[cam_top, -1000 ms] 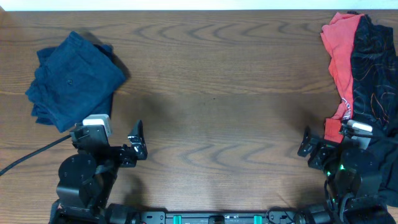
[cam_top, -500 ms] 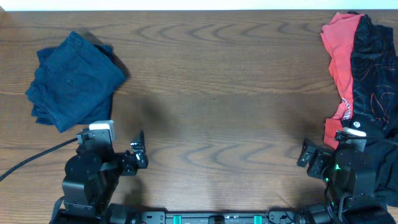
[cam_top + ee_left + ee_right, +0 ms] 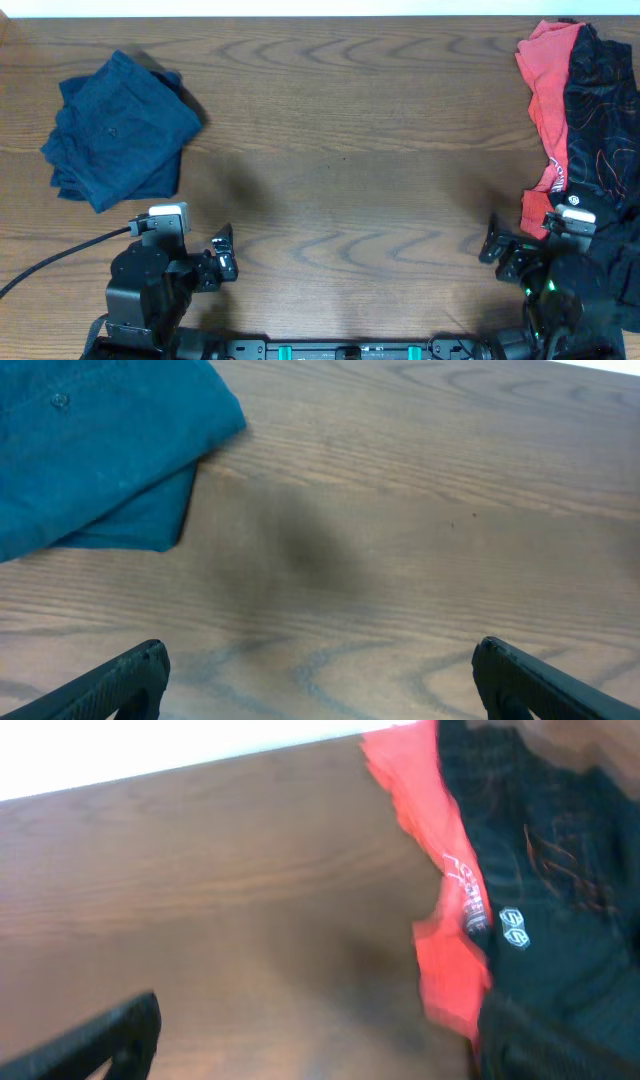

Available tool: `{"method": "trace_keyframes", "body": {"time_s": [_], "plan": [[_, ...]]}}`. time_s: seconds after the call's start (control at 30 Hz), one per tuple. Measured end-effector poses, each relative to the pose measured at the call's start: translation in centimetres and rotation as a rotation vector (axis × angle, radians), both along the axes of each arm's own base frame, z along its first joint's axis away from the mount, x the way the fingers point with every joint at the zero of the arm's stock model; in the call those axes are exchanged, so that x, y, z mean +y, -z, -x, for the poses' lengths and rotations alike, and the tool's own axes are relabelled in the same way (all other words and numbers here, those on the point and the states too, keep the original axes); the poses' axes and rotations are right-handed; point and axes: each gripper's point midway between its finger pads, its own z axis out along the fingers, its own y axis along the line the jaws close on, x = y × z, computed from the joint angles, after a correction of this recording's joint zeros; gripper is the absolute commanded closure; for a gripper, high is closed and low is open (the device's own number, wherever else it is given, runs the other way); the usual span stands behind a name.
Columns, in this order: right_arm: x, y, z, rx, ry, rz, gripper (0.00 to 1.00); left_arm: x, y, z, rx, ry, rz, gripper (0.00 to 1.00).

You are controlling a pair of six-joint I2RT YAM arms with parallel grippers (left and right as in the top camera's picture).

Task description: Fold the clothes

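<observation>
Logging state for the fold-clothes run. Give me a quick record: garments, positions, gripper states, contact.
navy shorts: folded stack, far left of the table, buttoned pocket facing up
red shirt: crumpled, far right edge
black garment: crumpled, thin red lines, overlapping the red shirt's right side
left gripper: open, empty, over bare wood, apart from the navy shorts
right gripper: open, empty, just left of the red shirt's lower end
table: brown wood grain
contact: neither gripper touches fabric
</observation>
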Motion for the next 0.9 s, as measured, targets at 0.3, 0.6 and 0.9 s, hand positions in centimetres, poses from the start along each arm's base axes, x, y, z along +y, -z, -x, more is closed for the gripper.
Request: {"method": "trace_keyframes", "body": {"time_s": [0.3, 0.6, 0.9], "plan": [[2.5, -1.2, -2.6, -0.423, -0.166, 0.078, 0.01, 0.0, 0.2, 0.1, 0.007, 0.000, -0.002, 0.02], [3.1, -1.3, -3.6, -0.664, -0.190, 0.169, 0.01, 0.0, 0.2, 0.1, 0.008, 0.000, -0.002, 0.02], [2.7, 6.2, -4.5, -0.413, -0.228, 0.230, 0.01, 0.0, 0.3, 0.1, 0.008, 0.000, -0.002, 0.02]]}}
